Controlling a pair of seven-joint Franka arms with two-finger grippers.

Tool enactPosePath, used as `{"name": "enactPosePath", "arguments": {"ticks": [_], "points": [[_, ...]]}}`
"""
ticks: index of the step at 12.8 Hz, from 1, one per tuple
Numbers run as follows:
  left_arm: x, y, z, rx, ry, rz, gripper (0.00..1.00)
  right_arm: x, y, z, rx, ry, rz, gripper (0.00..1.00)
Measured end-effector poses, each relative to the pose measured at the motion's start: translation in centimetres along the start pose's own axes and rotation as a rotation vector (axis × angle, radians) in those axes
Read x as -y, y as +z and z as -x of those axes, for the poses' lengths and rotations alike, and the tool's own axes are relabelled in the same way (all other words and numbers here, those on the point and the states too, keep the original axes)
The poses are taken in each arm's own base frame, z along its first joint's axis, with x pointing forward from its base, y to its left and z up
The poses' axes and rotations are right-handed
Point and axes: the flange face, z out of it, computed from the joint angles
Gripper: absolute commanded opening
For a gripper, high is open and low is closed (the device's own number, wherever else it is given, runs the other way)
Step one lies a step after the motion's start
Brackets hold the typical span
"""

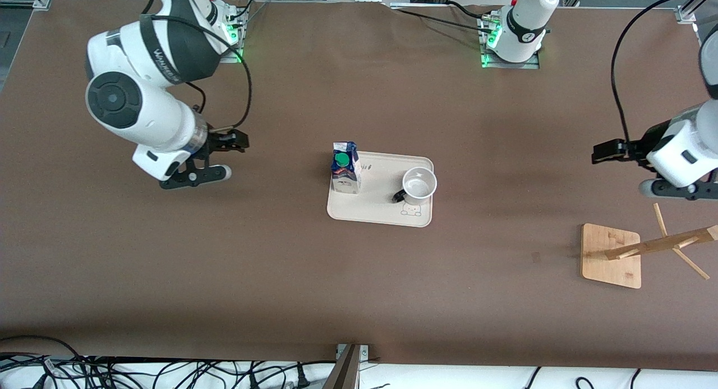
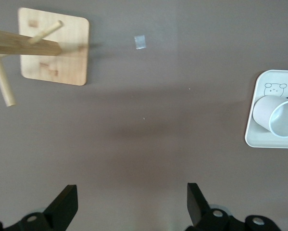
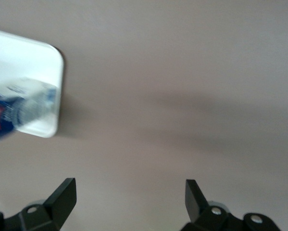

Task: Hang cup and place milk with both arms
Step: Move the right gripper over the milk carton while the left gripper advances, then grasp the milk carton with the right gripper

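Nothing held: left gripper (image 2: 129, 204) spread wide over bare table, cup (image 1: 419, 186) on the tray's nearer end. Right gripper (image 3: 129, 202) likewise spread, milk (image 1: 344, 167) on the tray's nearer end. Best to approach squarely, gripping the cup's rim, the carton's sides.

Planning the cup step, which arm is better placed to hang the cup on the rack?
Probably the left. Its gripper, fingers open, hovers by the wooden rack, at the cup end of the tray; the right gripper waits nearer the milk.

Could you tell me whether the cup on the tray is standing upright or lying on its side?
Upright: the cup stands on the tray, its open mouth facing up with the inside visible.
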Motion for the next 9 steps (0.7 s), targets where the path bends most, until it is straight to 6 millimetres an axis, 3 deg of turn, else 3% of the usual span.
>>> {"name": "enactPosePath", "arguments": {"ticks": [2,4,6,7,9], "points": [[-1.5,2.6,-1.8,0.022,0.023,0.0,1.0,5.7,1.6,0.2,-0.038,0.089,-0.059,1.0],[-2.6,4.8,-3.1,0.038,0.039,-0.006,1.0,13.0,4.7,1.0,-0.078,0.178,-0.082,1.0],[-3.1,6.8,-4.1,0.059,0.046,-0.011,1.0,18.6,7.7,2.8,-0.069,0.22,-0.078,1.0],[-3.1,7.5,-4.5,0.062,0.045,-0.012,1.0,20.1,8.6,3.1,-0.07,0.228,-0.078,1.0],[-2.8,8.1,-4.8,0.068,0.039,-0.012,1.0,20.7,9.4,2.6,-0.082,0.236,-0.086,1.0]]}}
